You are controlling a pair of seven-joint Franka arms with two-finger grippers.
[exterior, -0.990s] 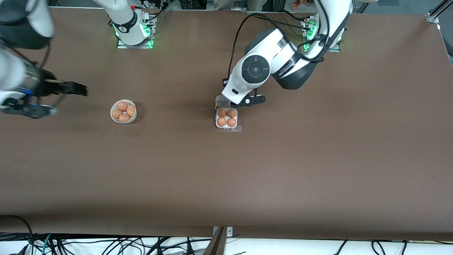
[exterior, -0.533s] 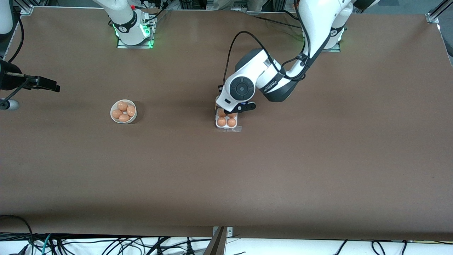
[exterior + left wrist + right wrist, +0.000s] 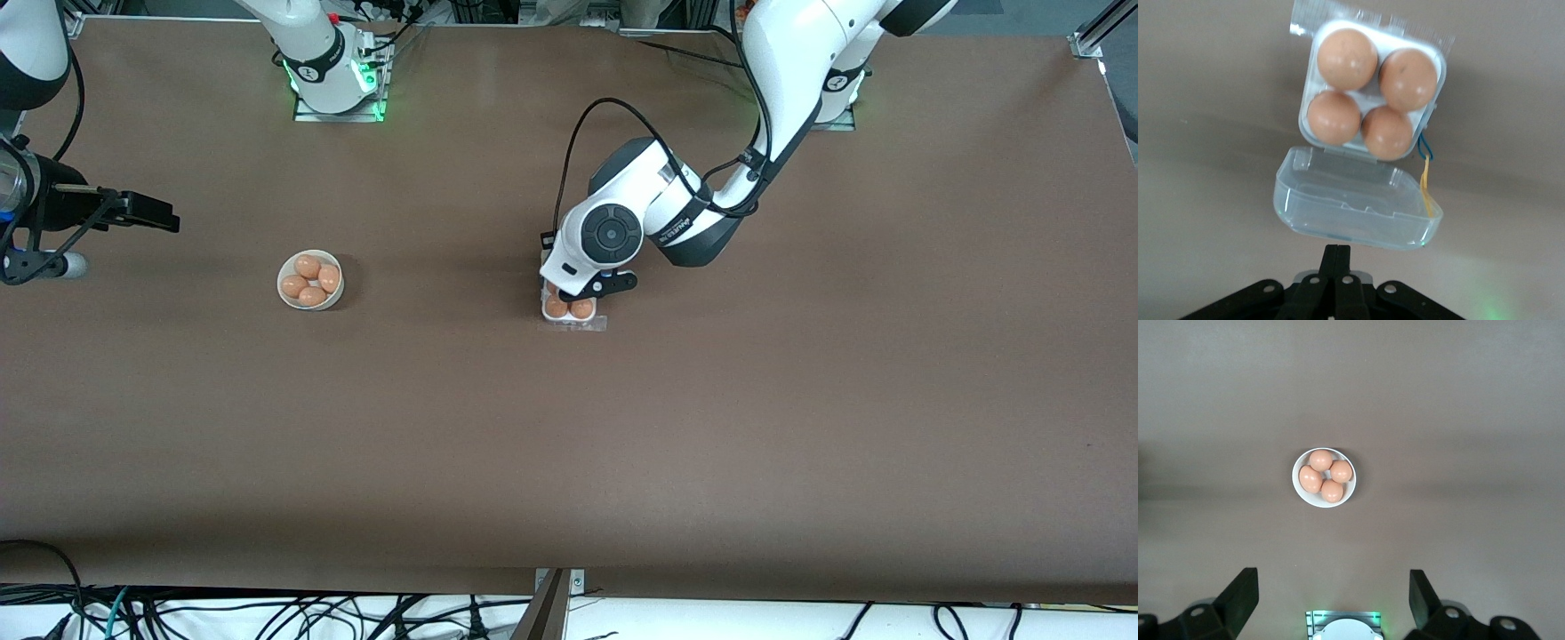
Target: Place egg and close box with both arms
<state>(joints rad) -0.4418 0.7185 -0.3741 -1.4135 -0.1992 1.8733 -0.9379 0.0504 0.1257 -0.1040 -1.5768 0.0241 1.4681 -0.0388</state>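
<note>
The box [image 3: 1439, 67] lies mid-table with an orange-brown egg [image 3: 1347, 59] in every cell. Its clear hinged lid [image 3: 1351, 207] stands half raised on the side toward the arm bases. My left gripper [image 3: 1337, 252] is shut and empty, its tips just outside the lid's outer face; I cannot tell whether they touch. In the front view the left wrist covers the lid and the farther eggs; only the nearer part of the box [image 3: 545, 314] shows. My right gripper [image 3: 164, 218] is open and empty, high over the table at the right arm's end.
A round white bowl [image 3: 339, 293] with several more eggs sits toward the right arm's end; it also shows in the right wrist view [image 3: 1297, 468]. The right arm's base [image 3: 333, 80] and the left arm's base [image 3: 836, 84] stand at the table's top edge.
The left arm has lowered onto the box from the base side and now covers the lid and farther eggs. The right gripper pulled away from the bowl, then drifted slightly back.
</note>
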